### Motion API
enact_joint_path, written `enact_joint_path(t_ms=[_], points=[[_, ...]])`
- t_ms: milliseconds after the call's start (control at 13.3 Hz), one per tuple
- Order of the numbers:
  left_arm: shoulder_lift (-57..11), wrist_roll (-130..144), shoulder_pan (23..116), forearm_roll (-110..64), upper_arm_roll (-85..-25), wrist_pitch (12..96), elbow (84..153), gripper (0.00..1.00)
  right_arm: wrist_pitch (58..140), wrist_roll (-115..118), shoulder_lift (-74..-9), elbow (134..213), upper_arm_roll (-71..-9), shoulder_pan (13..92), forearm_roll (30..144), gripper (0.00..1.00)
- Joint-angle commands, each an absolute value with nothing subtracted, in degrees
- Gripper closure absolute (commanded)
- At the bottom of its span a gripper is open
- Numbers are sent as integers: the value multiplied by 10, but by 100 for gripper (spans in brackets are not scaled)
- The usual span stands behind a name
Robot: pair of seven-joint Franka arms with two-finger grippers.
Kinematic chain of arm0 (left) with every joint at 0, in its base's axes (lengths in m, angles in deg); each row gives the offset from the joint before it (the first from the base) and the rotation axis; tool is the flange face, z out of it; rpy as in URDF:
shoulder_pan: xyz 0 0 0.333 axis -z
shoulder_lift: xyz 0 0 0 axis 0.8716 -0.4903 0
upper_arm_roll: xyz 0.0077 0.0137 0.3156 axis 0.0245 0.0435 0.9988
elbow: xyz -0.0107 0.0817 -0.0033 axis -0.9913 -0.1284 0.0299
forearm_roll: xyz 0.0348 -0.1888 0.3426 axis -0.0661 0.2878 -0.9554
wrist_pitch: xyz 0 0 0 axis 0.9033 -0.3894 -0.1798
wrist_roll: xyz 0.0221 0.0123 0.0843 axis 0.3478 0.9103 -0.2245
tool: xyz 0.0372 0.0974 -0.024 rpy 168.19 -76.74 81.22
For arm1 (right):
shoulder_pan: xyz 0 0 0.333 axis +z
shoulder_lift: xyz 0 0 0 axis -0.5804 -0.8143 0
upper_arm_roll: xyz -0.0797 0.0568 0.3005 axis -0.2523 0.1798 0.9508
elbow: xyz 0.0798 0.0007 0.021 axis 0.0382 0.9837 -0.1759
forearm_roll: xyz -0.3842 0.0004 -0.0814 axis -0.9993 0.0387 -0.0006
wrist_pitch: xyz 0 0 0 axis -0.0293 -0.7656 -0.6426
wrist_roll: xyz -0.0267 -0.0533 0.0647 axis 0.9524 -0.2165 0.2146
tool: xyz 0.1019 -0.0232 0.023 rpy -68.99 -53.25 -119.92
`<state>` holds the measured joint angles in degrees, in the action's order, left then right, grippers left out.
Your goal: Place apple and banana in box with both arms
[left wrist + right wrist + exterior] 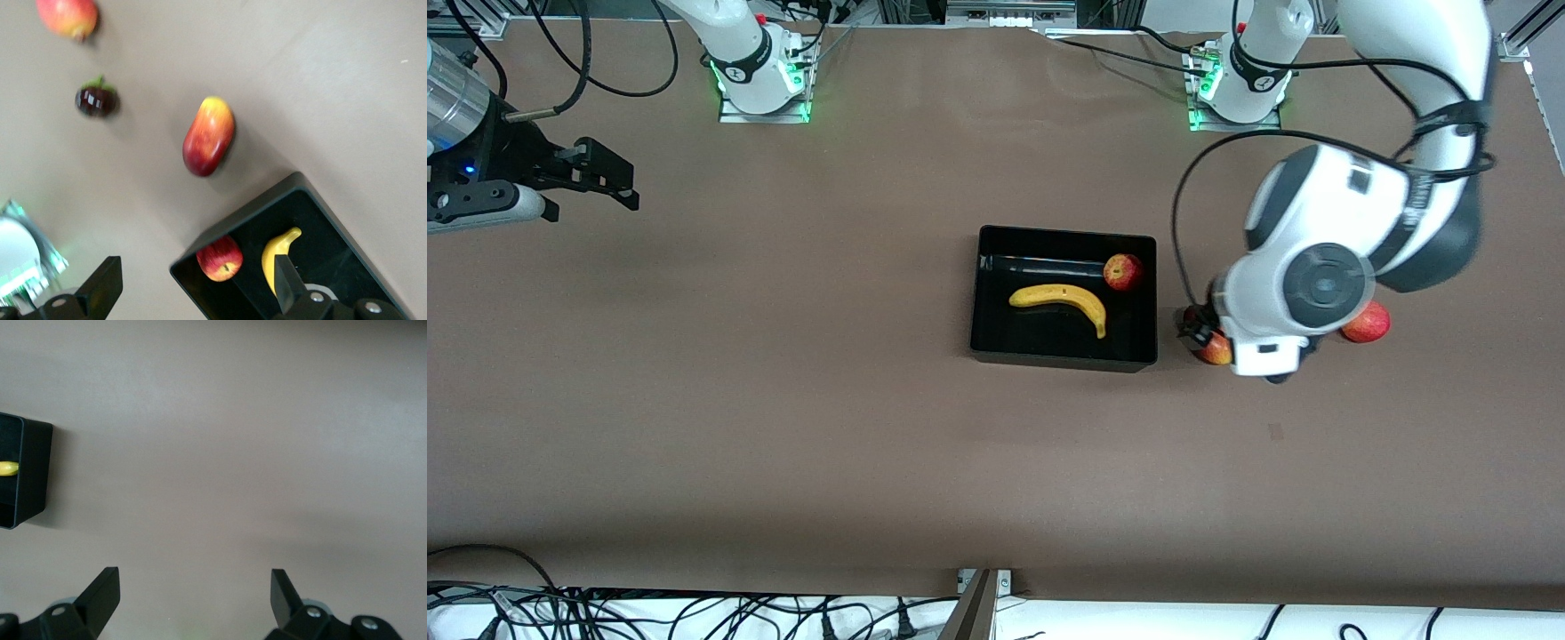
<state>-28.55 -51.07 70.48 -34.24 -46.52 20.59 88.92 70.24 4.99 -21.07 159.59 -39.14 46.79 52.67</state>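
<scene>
The black box (pixel 1063 359) stands mid-table. In it lie the yellow banana (pixel 1060 302) and, in a corner toward the left arm's end, the deep-red apple (pixel 1123 272). In the left wrist view the apple (pixel 219 258) and banana (pixel 279 257) lie inside the box's rim (pixel 233 220). My left gripper (pixel 195 283) is open and holds nothing, up over the box's corner. The left arm's wrist (pixel 1303 284) hides it in the front view. My right gripper (pixel 624 185) waits open and holds nothing (pixel 193 593) over bare table at the right arm's end. Its wrist view catches the box (pixel 27 473).
Beside the box toward the left arm's end lie an oblong red-and-yellow fruit (pixel 209 135), a small dark purple fruit (pixel 97 101) and a rounder pinkish-red fruit (pixel 1367 322). The left arm hangs over them. Cables run along the table's nearest edge.
</scene>
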Motion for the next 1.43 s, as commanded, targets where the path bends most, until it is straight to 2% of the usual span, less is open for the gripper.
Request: enact_joint_path(t_ms=[0, 451, 676, 977, 1352], points=[[-277, -359, 672, -354, -470, 191, 865, 0, 700, 49, -211, 1588, -391, 467, 536, 0], [-218, -19, 588, -352, -467, 193, 878, 0, 700, 49, -211, 1588, -392, 467, 535, 0], [-146, 83, 610, -331, -403, 220, 947, 0, 700, 49, -211, 1588, -392, 467, 536, 0], [-55, 138, 651, -315, -339, 328, 1103, 0, 700, 49, -211, 1588, -391, 467, 535, 0], [-10, 71, 641, -317, -321, 329, 1127, 0, 700, 49, -211, 1588, -392, 467, 535, 0]])
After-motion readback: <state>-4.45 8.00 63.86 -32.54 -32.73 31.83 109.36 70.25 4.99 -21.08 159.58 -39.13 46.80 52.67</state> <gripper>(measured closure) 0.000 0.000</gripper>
